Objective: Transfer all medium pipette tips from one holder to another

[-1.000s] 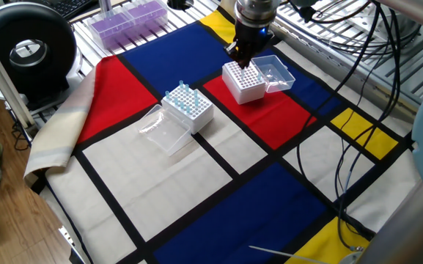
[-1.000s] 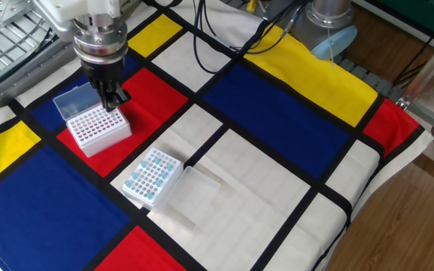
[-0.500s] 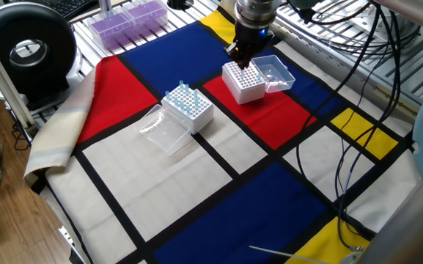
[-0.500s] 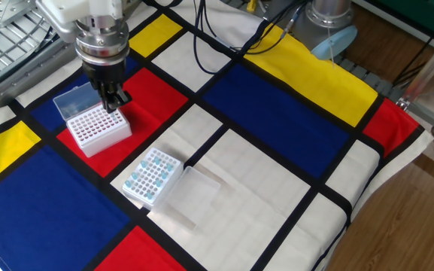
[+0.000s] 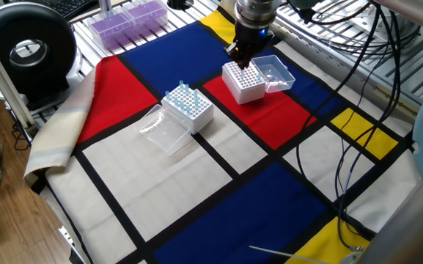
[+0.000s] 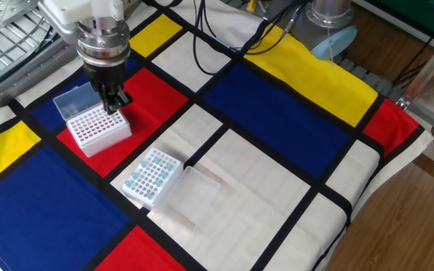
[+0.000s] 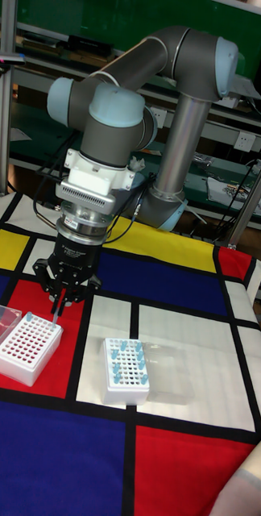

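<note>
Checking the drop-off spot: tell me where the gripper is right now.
In the tall fixed view the gripper hangs over the back right corner of the mostly empty white rack on the red square, left of the rack with blue-topped tips.

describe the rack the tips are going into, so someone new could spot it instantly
On the colour-block cloth, find the red patch under the arm. The white rack there sits right below the claw, clear lid flipped open behind. Unlike the other white rack, its holes look mostly empty, with one blue top at the back left corner.
</note>
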Motion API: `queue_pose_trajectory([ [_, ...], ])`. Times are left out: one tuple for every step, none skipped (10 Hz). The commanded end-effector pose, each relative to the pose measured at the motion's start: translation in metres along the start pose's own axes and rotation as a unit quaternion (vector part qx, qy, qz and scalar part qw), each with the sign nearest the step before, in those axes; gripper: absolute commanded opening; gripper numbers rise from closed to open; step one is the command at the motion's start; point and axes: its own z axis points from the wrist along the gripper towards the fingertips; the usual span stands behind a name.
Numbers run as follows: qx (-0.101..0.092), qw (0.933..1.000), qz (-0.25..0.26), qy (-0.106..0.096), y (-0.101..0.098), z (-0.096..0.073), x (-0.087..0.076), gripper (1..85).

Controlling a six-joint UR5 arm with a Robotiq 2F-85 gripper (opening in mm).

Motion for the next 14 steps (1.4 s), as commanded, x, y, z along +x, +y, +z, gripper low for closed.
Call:
queue_pose_trajectory([
  [-0.01, 0.9999, 0.0, -0.005, 0.002, 0.004, -0.002, 1.0],
  [-0.014, 0.9999, -0.002, -0.005, 0.003, 0.005, -0.001, 1.0],
  [-0.019, 0.9998, -0.005, 0.001, 0.004, 0.006, 0.002, 1.0],
  [-0.033, 0.9994, -0.007, 0.011, 0.012, 0.006, 0.007, 1.0],
  [-0.031, 0.9991, -0.018, 0.022, 0.01, 0.006, 0.013, 3.7],
  [-0.029, 0.9989, -0.024, 0.027, 0.008, 0.005, 0.016, 8.7],
  [-0.03, 0.9986, -0.032, 0.029, 0.007, 0.006, 0.017, 13.3],
  [-0.032, 0.9981, -0.041, 0.034, 0.006, 0.006, 0.021, 17.3],
  [-0.034, 0.9977, -0.045, 0.037, 0.005, 0.006, 0.023, 20.0],
  [-0.036, 0.9974, -0.047, 0.04, 0.005, 0.006, 0.025, 21.7],
  [-0.036, 0.9971, -0.052, 0.043, 0.003, 0.006, 0.027, 24.0],
  [-0.037, 0.997, -0.052, 0.044, 0.003, 0.006, 0.027, 24.7],
  [-0.037, 0.9971, -0.05, 0.044, 0.003, 0.006, 0.027, 24.7],
  [-0.037, 0.9972, -0.046, 0.045, 0.003, 0.006, 0.028, 23.3],
])
